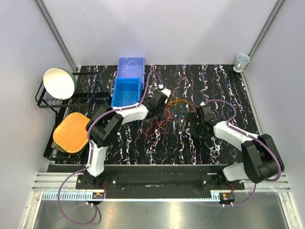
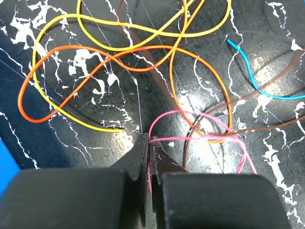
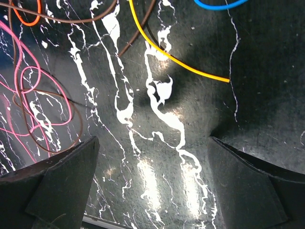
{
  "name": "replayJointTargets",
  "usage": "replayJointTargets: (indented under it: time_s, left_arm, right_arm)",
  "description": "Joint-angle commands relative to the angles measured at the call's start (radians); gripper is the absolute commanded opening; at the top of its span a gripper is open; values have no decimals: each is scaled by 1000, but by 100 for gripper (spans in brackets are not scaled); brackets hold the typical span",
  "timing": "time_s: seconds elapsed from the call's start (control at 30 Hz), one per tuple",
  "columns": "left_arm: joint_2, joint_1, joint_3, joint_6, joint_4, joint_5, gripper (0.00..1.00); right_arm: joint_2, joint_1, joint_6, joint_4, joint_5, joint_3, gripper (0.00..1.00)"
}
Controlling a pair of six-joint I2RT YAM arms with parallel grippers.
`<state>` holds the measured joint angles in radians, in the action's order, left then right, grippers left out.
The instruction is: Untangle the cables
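pinching the pink cable (image 2: 178,111) in your left gripper (image 2: 151,143), jaws clamped on it, likely to draw it out of the cables (image 1: 167,114) bunched mid table (image 1: 214,86) between both arms. your right gripper (image 3: 152,140) hangs wide apart beside them, holding nothing.

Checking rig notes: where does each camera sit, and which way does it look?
Top external: above, behind the bases, facing down on the table; left arm, right arm, cables between.
Left wrist: faces down at cables; left pincer shut on pink cable.
Right wrist: faces down at table; right pincer open.
Shared: pink cable in both wrist views.
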<state>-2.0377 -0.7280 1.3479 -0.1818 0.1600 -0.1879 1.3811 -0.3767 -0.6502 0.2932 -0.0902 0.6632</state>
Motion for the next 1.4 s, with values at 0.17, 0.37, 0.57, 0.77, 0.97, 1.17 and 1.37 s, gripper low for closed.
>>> replayJointTargets:
  time_s: [0.17,0.37,0.57,0.77,0.97,1.17,1.37]
  left_arm:
    - [151,1,68,-21,88,-53,0]
    - [333,-16,180,-1,242,-114,0]
    - [499,-74,327,30,371,-185,0]
    - [590,-155,526,65,469,-272,0]
    - [682,-188,554,44,481,-255,0]
    - [744,-191,498,13,480,-217,0]
    - [787,-192,456,-21,480,-188,0]
  right_arm:
    - [18,1,17,-32,-29,33,100]
    - [29,1,0,-54,-83,41,100]
    - [45,1,-23,-78,-184,49,100]
    - [-72,1,-72,-117,-236,6,100]
    - [-224,1,-75,-127,-304,-23,100]
    - [-459,1,-69,-207,-402,-62,100]
    - [-614,-1,-100,-284,-471,-45,100]
